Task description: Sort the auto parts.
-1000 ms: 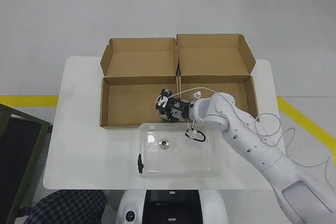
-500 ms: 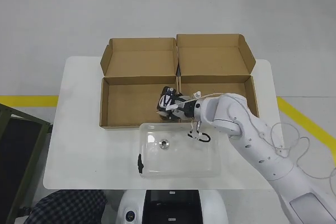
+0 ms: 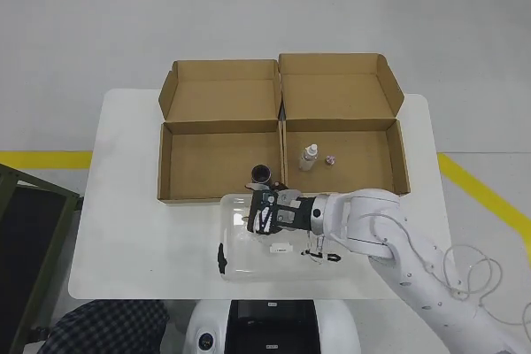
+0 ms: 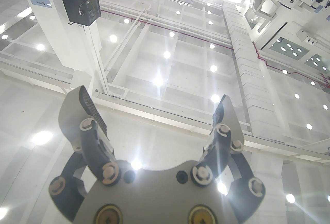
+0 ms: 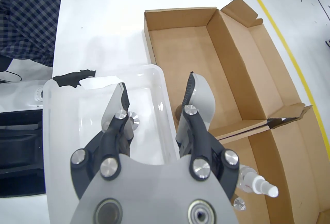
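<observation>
right gripper (image 5: 157, 85) stands with its two grey, ridged-pad fingers (image 5: 121, 98) spread apart and nothing between them. it hangs over the side of the clear plastic bin (image 5: 64, 111) that faces the boxes. one finger is over the bin's floor and the other is near its rim. the white right arm comes in low from the robot's right side and lies across the bin.

a small round silver metal part (image 5: 132, 118), a flat disc with a raised hub, lies on the bin's floor just beside one finger; i cannot tell whether they touch. a torn strip of black tape (image 5: 73, 78) sticks to the bin's rim.

beyond the bin sits a brown cardboard box (image 5: 185, 55) with its lid folded back. a short dark cylindrical part (image 3: 262, 173) stands in the corner nearest the gripper. a second brown cardboard box (image 3: 363, 155) touches the first, side by side. it holds a small white spray bottle (image 5: 257, 183) standing upright and a tiny silver metal piece (image 5: 238, 203) near it.

left gripper (image 4: 154, 96) points up at a white beamed ceiling (image 4: 180, 55) dotted with round lights, its fingers wide apart and bare.

everything rests on a smooth white table (image 3: 133, 177) with rounded corners, on a grey floor (image 3: 71, 71) crossed by a yellow line (image 3: 478, 181).
</observation>
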